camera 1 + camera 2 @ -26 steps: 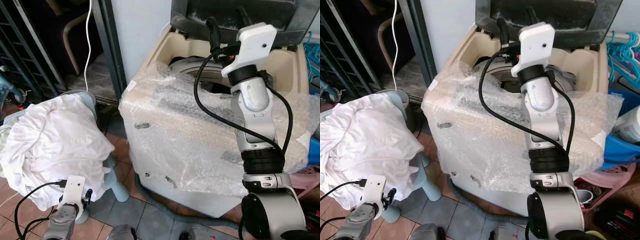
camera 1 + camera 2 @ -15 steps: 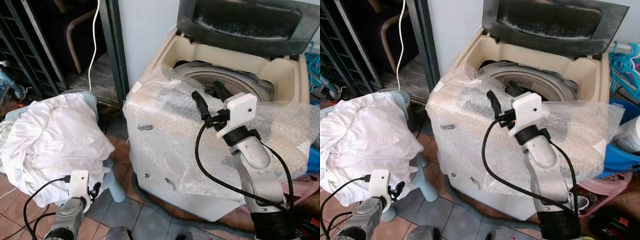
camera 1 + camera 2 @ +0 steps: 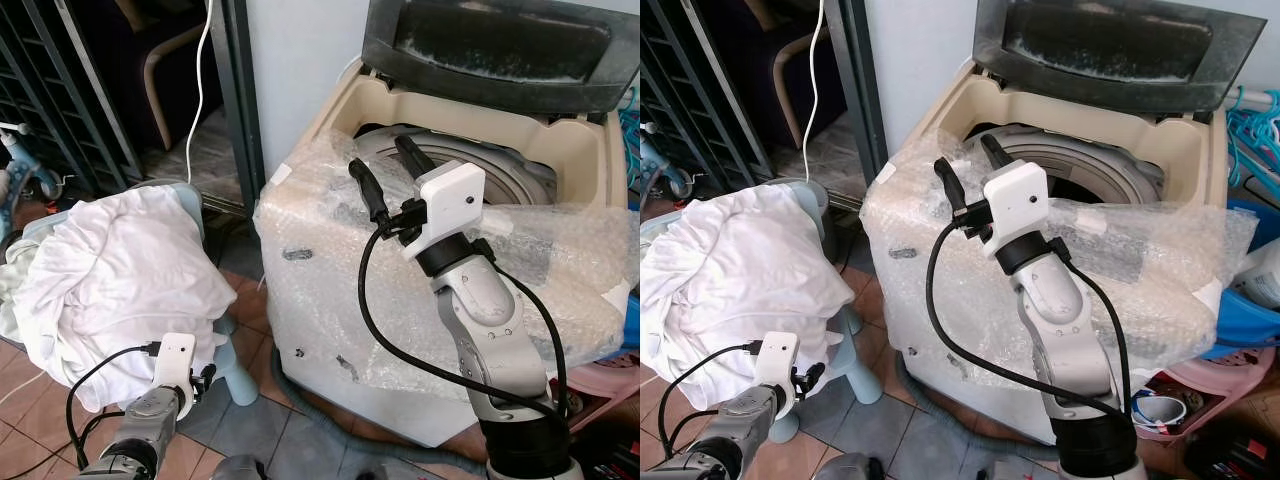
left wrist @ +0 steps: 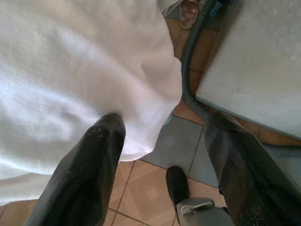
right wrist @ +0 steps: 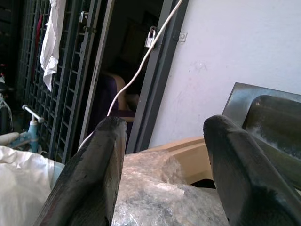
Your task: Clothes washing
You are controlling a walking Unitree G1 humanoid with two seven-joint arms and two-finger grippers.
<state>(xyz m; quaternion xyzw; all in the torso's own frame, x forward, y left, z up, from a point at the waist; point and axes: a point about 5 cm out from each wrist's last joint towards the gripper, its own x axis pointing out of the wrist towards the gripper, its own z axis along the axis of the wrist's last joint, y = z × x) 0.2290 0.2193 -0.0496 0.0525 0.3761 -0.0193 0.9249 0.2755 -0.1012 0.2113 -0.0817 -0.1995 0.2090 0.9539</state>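
The right gripper (image 3: 385, 170), its two long black fingers spread apart and holding nothing, is raised over the front rim of the cream top-loading washing machine (image 3: 330, 290), whose body is wrapped in clear bubble wrap (image 3: 560, 260); the fingers point up and away from the robot, above the front edge of the round steel drum opening (image 3: 1100, 165). Behind the drum the machine's dark grey lid (image 3: 500, 50) stands open against the pale wall (image 3: 910, 50). The left gripper (image 4: 162, 136) hangs well above the tiled floor (image 4: 141, 183), fingers also parted and empty, one finger (image 4: 89, 160) just beside the hanging edge of the heap of white clothes (image 3: 110, 280). That heap lies piled on a light blue plastic stool (image 3: 235, 365), to the left of the washing machine and apart from it. A grey corrugated drain hose (image 4: 188, 70) runs along the floor at the machine's base.
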